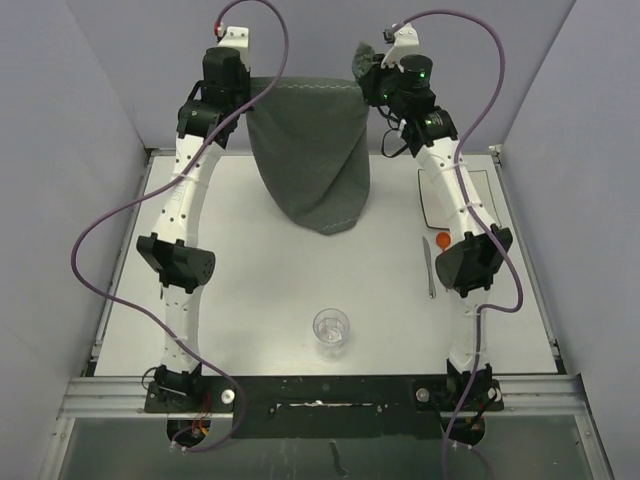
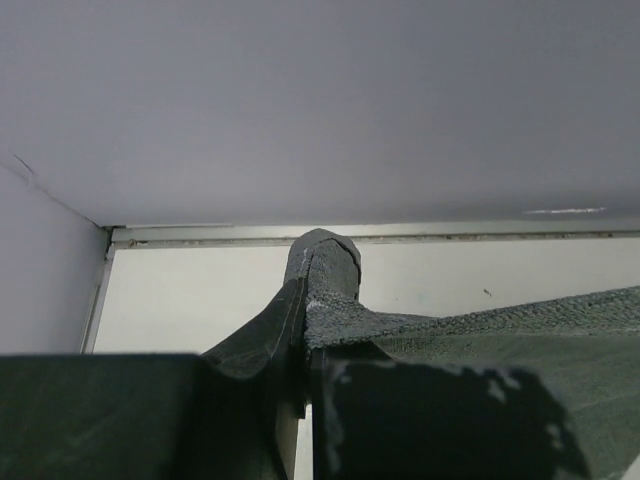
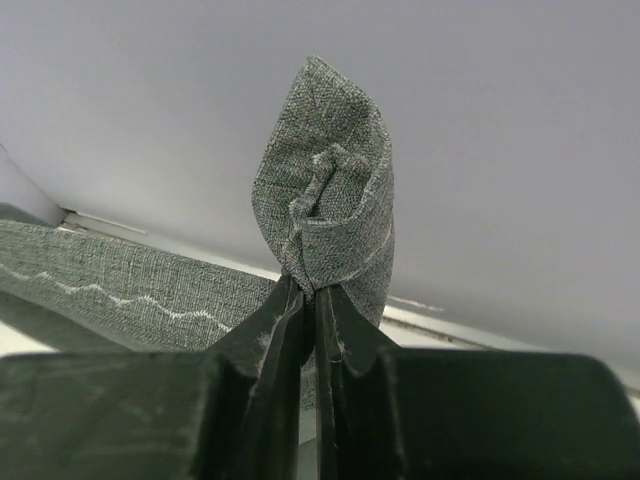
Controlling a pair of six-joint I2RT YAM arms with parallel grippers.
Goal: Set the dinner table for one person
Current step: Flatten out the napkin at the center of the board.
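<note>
dinner table surface (image 1: pixel 260 285) lay directly beneath the grey placemat (image 1: pixel 315 150), which hung with its long top edge running left-to-right, one corner clenched in the left pincer (image 2: pixel 305 335), the other in the right pincer (image 3: pixel 313 300).

On my rig I take the dinner table (image 1: pixel 250 290) as the landmark: a wide white top with a thin metal rim. Behind its far edge stands a plain lavender-grey back wall (image 1: pixel 320 40). A left side panel (image 1: pixel 50 150) and a right side panel (image 1: pixel 590 150) of the same colour rise at its two ends. An aluminium rail (image 1: pixel 110 397) runs along its near edge. Nearer than that lies a dull grey-green surface (image 1: pixel 120 450), perhaps the floor. Light falls softly and evenly.
</note>
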